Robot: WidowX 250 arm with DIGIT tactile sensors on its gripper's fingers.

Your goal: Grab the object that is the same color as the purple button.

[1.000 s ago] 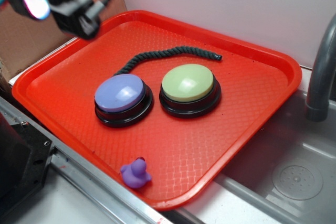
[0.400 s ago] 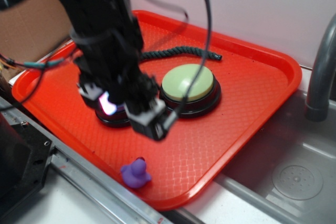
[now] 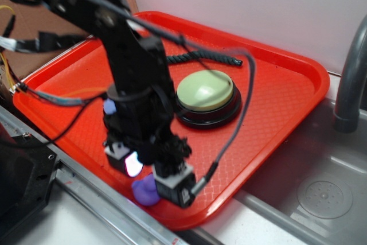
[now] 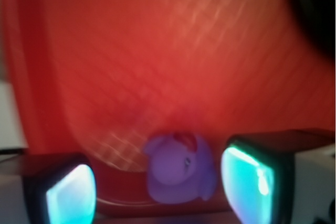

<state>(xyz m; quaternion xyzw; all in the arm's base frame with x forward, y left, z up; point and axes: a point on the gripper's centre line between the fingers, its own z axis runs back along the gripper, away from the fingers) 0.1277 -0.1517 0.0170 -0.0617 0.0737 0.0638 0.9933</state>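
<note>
Gripper (image 4: pixel 157 184) is down low over the near edge of the tray, fingers apart. In the wrist view the two fingertips (image 4: pixel 71 192) glow cyan, one on each side of the frame, and the purple duck (image 4: pixel 178 169) sits in the gap between them, closer to the right-hand pad; whether it touches that pad I cannot tell. No contact on the other side: bare tray shows between duck and pad. The wrist view is blurred.

From the exterior view the gripper (image 3: pixel 150 179) hangs directly over the duck (image 3: pixel 144 190), which rests on the red tray (image 3: pixel 275 107) just inside its front rim, partly hidden by the gripper body.

The arm covers most of the purple button (image 3: pixel 109 106); only a sliver of lavender top shows at its left. The green button (image 3: pixel 205 90) stands just beside it, uncovered. A dark rope (image 3: pixel 215 55) lies behind both buttons. A grey faucet (image 3: pixel 350 78) stands right of the tray, over a steel sink (image 3: pixel 321 196).
</note>
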